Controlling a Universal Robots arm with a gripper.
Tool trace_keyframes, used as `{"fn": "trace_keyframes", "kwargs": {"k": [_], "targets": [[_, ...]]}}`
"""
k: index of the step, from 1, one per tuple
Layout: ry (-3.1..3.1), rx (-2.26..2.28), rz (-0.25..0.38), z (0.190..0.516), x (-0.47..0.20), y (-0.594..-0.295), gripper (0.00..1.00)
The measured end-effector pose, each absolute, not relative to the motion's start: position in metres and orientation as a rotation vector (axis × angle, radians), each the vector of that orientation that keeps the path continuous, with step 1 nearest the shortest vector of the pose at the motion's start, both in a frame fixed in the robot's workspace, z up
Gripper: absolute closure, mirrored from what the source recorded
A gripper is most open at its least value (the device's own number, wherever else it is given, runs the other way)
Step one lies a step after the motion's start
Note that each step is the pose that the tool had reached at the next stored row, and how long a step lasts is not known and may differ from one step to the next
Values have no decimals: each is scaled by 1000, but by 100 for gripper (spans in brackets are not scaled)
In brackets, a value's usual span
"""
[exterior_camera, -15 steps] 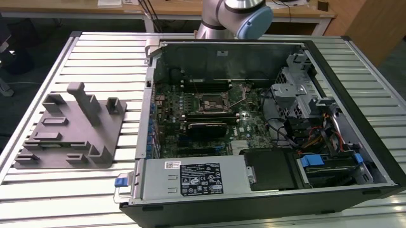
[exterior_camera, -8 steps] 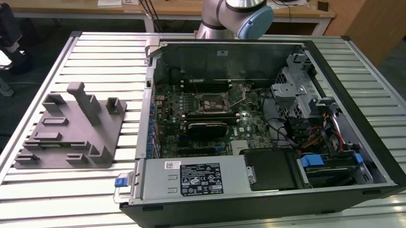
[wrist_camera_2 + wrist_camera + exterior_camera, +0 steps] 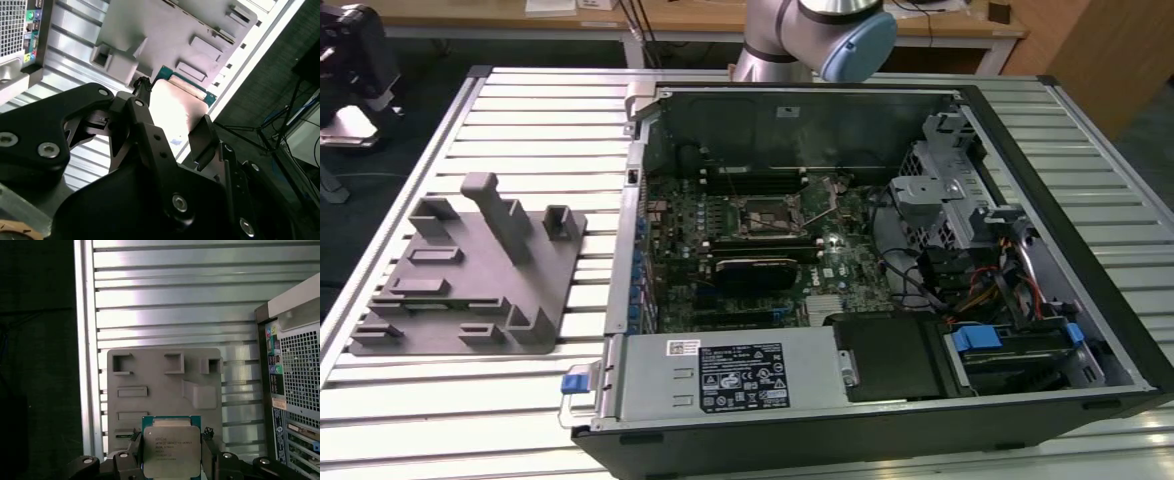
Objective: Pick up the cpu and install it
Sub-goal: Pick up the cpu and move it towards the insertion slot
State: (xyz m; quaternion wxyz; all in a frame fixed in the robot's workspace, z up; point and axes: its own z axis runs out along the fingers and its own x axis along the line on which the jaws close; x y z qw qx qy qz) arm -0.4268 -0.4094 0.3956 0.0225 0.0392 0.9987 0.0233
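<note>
The cpu, a flat square chip with a silvery metal top and green rim, sits between the two black fingers of my gripper, which is shut on it. In the second wrist view the cpu looks pale and bright, with a finger pressing on one edge and the other finger on the opposite edge. Chip and gripper hang above the grey holder block on the slatted table. In the exterior view the arm stands behind the open computer case, whose motherboard has a square socket mid-board.
The open computer case stands on the exterior view's right half of the slatted metal table, with the power supply at its front. The grey holder block with upright posts lies on the exterior view's left. The case's rear panel is well away from the gripper.
</note>
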Motion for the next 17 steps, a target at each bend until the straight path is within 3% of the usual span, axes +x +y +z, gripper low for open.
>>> {"fn": "trace_keyframes", "kwargs": {"k": [17], "targets": [[3094, 122, 72, 396, -367, -409, 45]]}}
